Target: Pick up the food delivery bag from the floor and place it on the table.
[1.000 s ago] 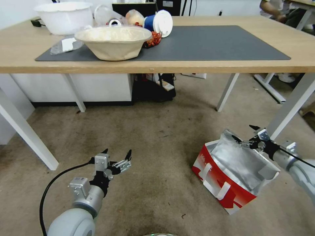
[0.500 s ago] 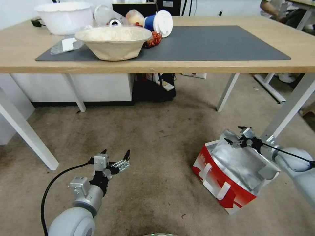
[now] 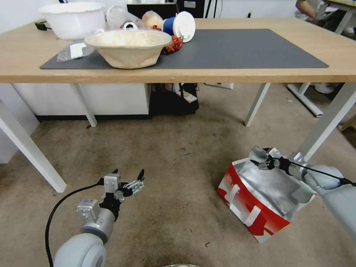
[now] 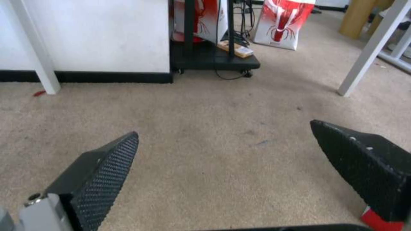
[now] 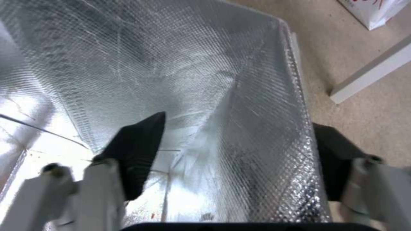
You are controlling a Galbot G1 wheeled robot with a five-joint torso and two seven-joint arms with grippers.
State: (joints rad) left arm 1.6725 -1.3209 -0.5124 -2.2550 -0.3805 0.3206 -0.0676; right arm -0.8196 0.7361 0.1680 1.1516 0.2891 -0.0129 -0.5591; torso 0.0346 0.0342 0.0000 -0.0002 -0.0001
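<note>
With the food delivery bag point(image 3: 259, 200) on the floor point(image 3: 174, 155) and the right gripper point(image 3: 259, 157) astride its foil wall, close squarely — pinch deep (foil slips); left gripper point(image 3: 128, 177) hovers open

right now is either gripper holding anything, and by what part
Nothing is held. The right gripper straddles the food delivery bag's foil rim, closing; the left gripper is open.

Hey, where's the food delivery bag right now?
The food delivery bag sits on the floor at the right of the head view, near a white leg of the table, with the closing right gripper straddling its far foil wall.
</note>
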